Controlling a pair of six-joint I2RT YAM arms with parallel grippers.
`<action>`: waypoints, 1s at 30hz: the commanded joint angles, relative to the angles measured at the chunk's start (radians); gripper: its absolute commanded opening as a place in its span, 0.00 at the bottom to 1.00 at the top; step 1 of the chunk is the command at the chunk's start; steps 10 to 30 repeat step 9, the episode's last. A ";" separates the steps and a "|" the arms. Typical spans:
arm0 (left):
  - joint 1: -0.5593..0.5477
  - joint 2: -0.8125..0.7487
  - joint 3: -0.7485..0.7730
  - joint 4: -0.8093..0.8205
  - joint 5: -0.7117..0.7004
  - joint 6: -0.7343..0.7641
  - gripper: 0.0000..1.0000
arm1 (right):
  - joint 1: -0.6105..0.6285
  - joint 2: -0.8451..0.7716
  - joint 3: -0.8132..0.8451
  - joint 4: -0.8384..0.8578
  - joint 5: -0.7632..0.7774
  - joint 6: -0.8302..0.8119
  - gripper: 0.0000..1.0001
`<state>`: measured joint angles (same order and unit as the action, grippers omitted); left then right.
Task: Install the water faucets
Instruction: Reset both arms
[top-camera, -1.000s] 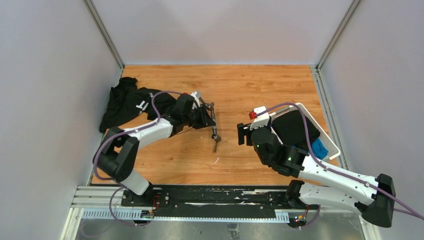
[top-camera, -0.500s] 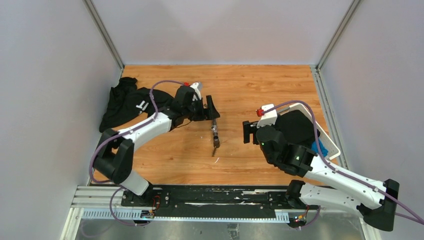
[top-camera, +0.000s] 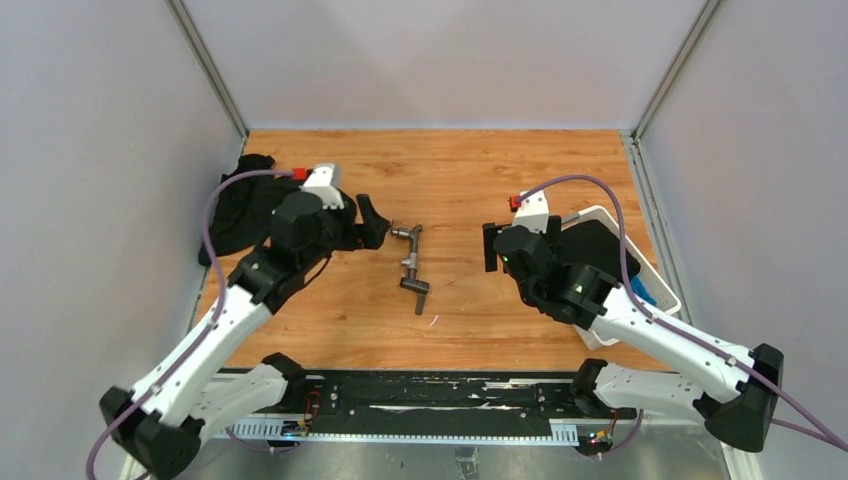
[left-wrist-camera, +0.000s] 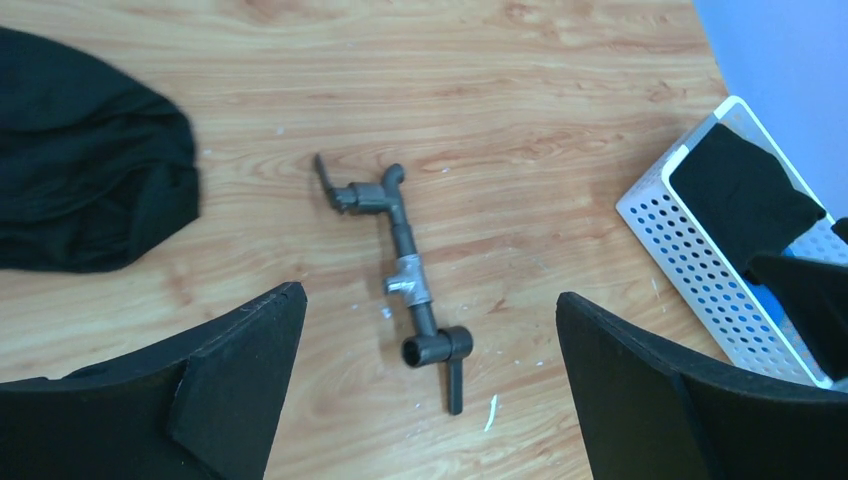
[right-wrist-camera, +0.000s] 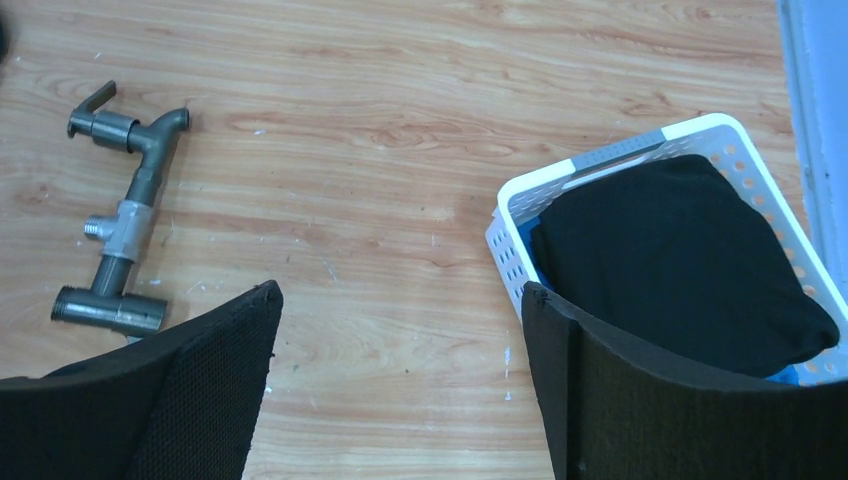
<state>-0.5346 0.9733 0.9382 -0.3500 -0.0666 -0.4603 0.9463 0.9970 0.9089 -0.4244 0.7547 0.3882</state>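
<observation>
The left gripper (top-camera: 366, 226) is held spread and empty, the joined water faucets (top-camera: 410, 262) are seen lying loose just ahead of its fingertips, between it and the equally spread right gripper (right-wrist-camera: 400, 292), so they could be rolled aside by an off-centre pinch.

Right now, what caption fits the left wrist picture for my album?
Open left claw faces the joined water faucets lying untouched on the wooden table.
</observation>
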 joint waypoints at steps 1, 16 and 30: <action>-0.005 -0.177 -0.048 -0.175 -0.159 -0.009 1.00 | -0.016 0.052 0.089 -0.152 0.109 0.116 0.88; -0.005 -0.446 -0.088 -0.418 -0.371 -0.049 1.00 | -0.017 0.087 0.105 -0.192 0.145 0.148 0.86; -0.005 -0.446 -0.088 -0.418 -0.371 -0.049 1.00 | -0.017 0.087 0.105 -0.192 0.145 0.148 0.86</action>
